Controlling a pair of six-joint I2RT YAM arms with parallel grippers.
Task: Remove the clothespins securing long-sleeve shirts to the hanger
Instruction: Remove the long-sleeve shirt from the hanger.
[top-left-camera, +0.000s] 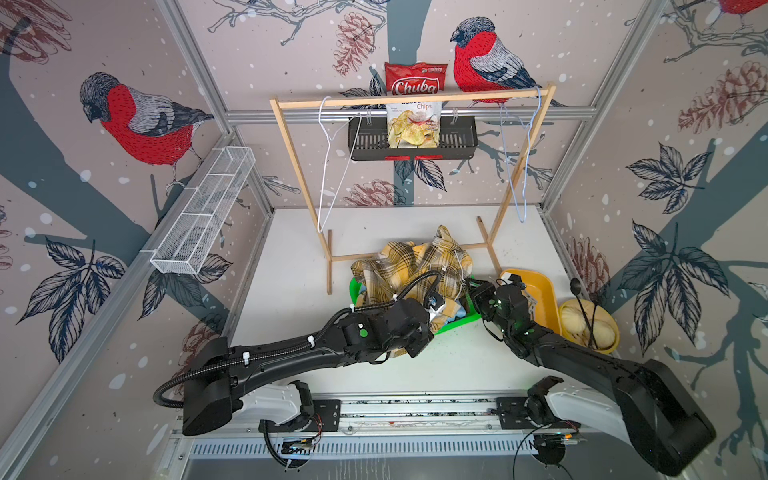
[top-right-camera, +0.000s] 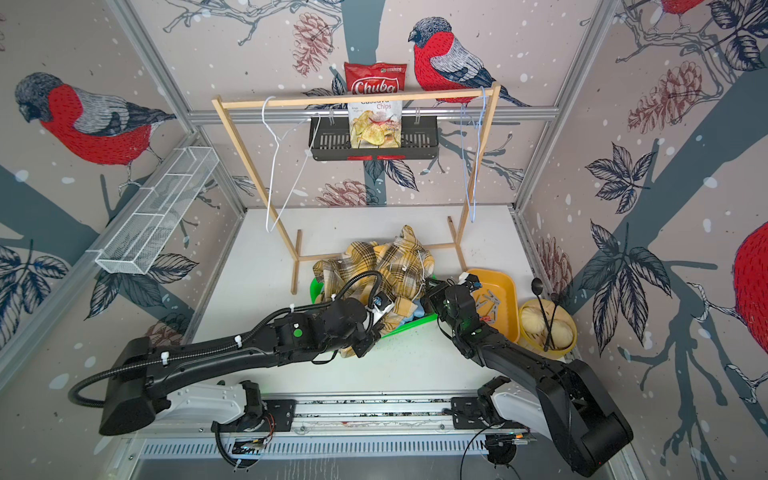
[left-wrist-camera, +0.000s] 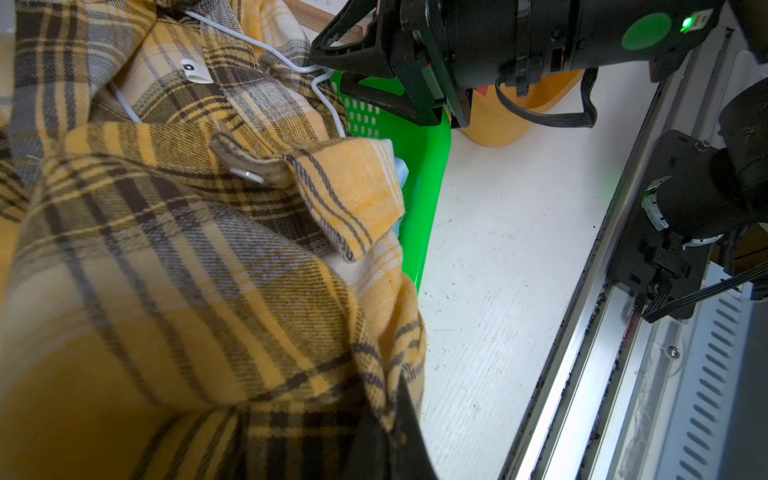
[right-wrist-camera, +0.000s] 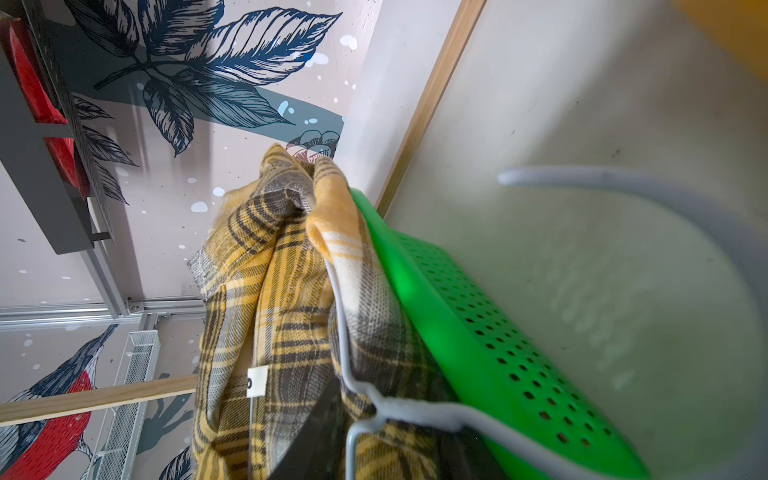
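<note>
Mustard plaid shirt (top-left-camera: 415, 262) heaped in green basket (left-wrist-camera: 419, 166), a white label showing.
Your left gripper (left-wrist-camera: 392, 436) is clamped on the shirt. The right gripper (left-wrist-camera: 332, 66) sits at the hanger (right-wrist-camera: 415, 409) neck, grip unclear. The shirt lies in the basket: tug hard and the basket could tip.

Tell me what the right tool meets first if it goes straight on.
Probably the yellow plaid shirt in the green basket, directly ahead of the right tool; the white hanger wire sits at its jaws.
</note>
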